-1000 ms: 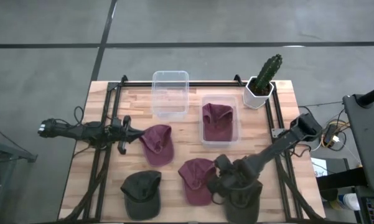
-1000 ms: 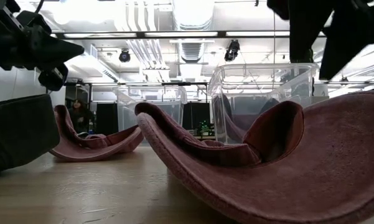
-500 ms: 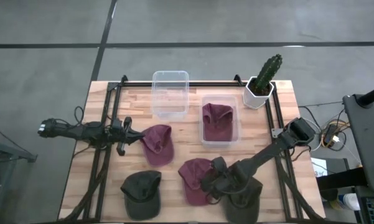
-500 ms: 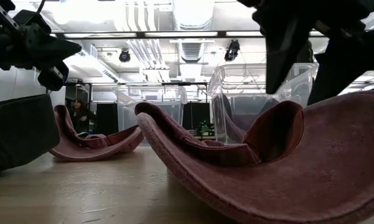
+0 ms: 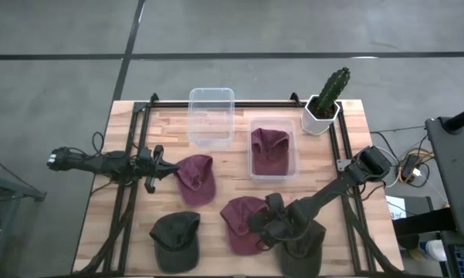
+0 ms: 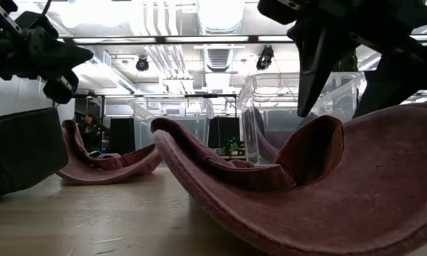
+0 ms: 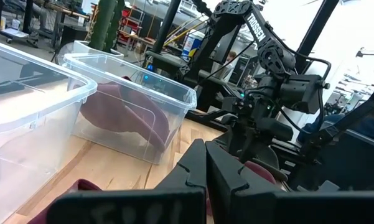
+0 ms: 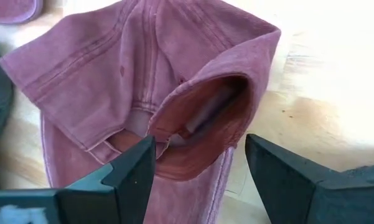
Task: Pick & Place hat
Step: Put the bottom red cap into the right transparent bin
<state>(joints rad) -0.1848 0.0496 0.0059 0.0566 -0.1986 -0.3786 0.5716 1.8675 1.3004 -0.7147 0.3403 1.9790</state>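
1. We have the right end effector (image 8: 196,171) spread wide and holding nothing over the maroon cap (image 5: 243,222) at the worktop's (image 5: 232,166) near edge; we should straddle the raised crown fold and close squarely.
2. The cap is soft, brushed cotton, limp and creased.
3. Beyond, the left end effector (image 5: 170,168), fingers together, waits beside another maroon cap (image 5: 195,179); the rigid clear bin (image 5: 272,147) holds one already.

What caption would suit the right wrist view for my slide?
Open right gripper poised over a maroon cap lying on the wooden table, fingers straddling its raised back edge.
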